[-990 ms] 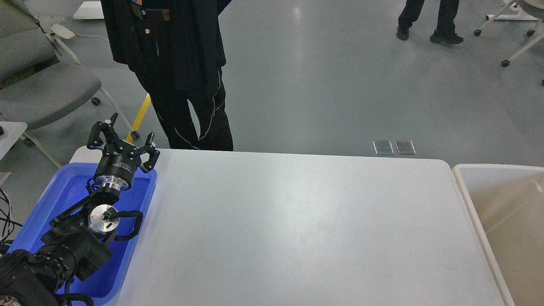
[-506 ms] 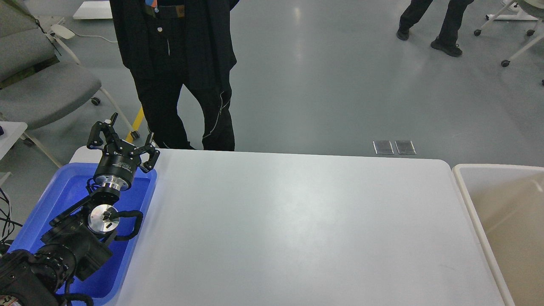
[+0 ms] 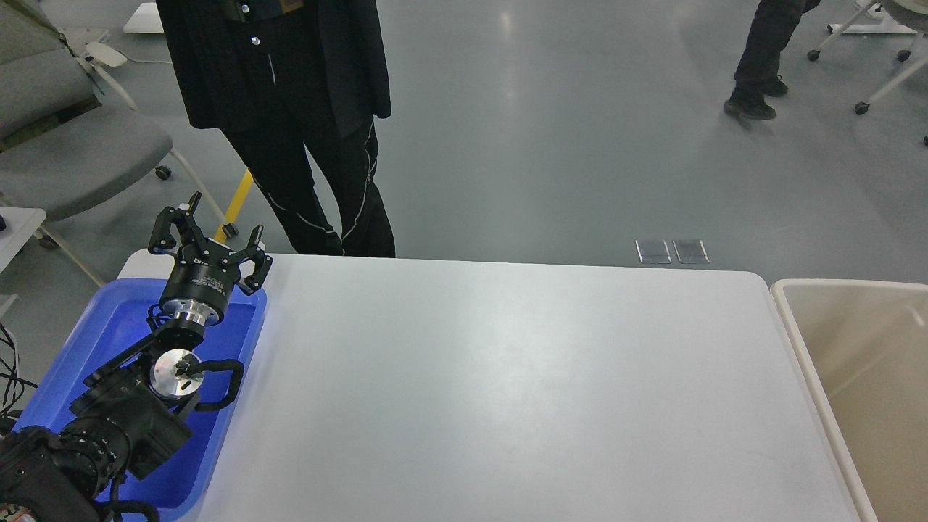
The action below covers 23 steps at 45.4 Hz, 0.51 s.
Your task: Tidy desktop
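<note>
One white bench (image 3: pixel 507 391) is seen filling the middle of the view, its smooth top with rounded far corners running from the blue tray (image 3: pixel 109 326) on the left to the beige bin (image 3: pixel 870 362) on the right. One tray and one bin are counted, each cut off by an edge of the view. One arm is seen, entering from the lower left above the tray; its left tool (image 3: pixel 210 232) is held over the tray's far end with the two fingers spread wide and nothing between them. The right tool is not in view. Two people are counted on the grey floor (image 3: pixel 580 145): one person in black (image 3: pixel 290 123) standing just beyond the bench's far edge, shown from the waist down, and a second person (image 3: pixel 761 65) far off at the upper right, of whom only the legs and shoes are shown. Two small metal floor plates (image 3: pixel 670 251) are set side by side beyond the bench. A grey chair (image 3: pixel 65 152) is partly seen at the upper left, and white wheeled legs (image 3: pixel 881 80) at the upper right are cut off. The inside of the tray is largely hidden by the arm. Soft glare from overhead light lies on the floor and the bench.
</note>
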Each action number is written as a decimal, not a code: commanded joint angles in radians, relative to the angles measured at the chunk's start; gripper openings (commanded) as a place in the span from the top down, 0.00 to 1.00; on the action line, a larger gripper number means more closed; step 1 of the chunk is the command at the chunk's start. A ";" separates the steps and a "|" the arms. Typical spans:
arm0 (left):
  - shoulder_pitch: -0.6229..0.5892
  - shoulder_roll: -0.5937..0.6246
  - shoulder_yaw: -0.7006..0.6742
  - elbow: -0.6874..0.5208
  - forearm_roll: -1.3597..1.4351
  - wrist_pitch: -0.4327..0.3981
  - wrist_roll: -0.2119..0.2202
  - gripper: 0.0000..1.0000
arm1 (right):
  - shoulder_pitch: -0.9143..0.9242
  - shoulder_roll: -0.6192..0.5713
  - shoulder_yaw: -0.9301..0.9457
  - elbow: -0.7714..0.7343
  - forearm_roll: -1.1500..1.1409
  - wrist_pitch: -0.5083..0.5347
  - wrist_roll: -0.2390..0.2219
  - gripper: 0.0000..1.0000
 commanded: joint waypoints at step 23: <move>0.002 0.000 0.000 0.000 0.000 0.000 0.000 0.00 | -0.252 -0.019 0.797 0.761 0.000 0.107 0.008 0.00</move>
